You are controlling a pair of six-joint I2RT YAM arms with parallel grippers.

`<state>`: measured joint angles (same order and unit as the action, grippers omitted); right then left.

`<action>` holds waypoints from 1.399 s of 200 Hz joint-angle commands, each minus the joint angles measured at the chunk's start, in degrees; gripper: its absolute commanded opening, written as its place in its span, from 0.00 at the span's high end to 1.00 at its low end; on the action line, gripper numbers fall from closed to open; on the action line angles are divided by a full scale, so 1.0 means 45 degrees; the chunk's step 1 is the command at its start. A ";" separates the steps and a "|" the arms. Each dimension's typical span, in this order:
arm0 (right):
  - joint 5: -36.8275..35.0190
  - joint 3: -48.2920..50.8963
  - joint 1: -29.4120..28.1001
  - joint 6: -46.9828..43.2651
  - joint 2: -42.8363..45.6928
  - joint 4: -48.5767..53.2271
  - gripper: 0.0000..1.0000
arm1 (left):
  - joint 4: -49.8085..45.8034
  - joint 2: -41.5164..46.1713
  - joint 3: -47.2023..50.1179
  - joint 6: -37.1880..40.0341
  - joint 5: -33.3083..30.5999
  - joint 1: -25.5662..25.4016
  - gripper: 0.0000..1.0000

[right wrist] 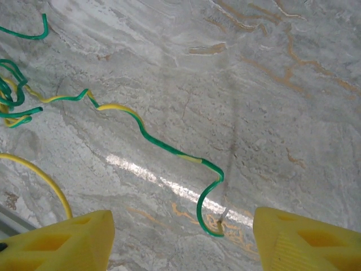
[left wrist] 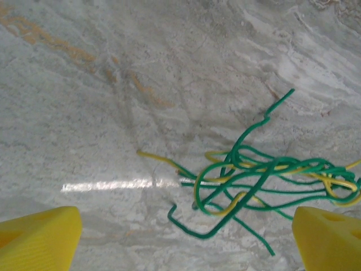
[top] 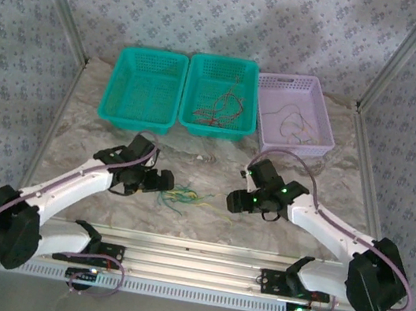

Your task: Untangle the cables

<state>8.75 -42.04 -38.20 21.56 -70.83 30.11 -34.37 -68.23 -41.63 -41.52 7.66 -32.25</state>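
A small bunch of thin, curly green and yellow cables (top: 185,196) is seen on the smooth, marble-patterned bench (top: 214,165), near the middle of its near edge. The left hand (top: 167,184) is held wide open just beside the bunch, with nothing gripped. The right hand (top: 230,202) is open too. One wavy green-and-yellow cable (right wrist: 146,135) is stretched toward its blocky yellow fingers (right wrist: 67,240).

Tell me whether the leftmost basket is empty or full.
Empty: the leftmost basket shows a bare mesh floor, with nothing lying inside it.
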 commanded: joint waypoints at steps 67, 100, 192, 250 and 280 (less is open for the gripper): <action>-0.0295 -0.0066 -0.0185 -0.0172 -0.1138 -0.0914 0.41 | 0.1469 -0.0551 0.0517 0.0594 0.0873 0.0001 0.30; -0.0383 -0.0067 -0.0099 -0.0204 -0.1380 -0.0982 0.42 | 0.2083 -0.0053 0.1170 0.0690 0.1780 -0.0010 0.33; -0.0250 -0.0121 0.0006 -0.0219 -0.1780 -0.1105 0.56 | 0.2878 -0.0040 0.1565 0.0925 0.1719 0.0023 0.52; -0.0337 -0.0150 0.0069 -0.0185 -0.1734 -0.1117 0.62 | 0.2966 -0.0268 0.1557 0.1101 0.1874 0.0033 0.76; -0.0479 -0.0185 0.0084 -0.0187 -0.1749 -0.1133 0.76 | 0.2941 -0.0190 0.1575 0.1145 0.1914 0.0019 0.91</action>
<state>7.62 -42.04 -38.11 21.19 -78.35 25.02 -21.63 -69.45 -34.74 -36.82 15.05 -32.25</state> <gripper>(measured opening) 0.288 0.147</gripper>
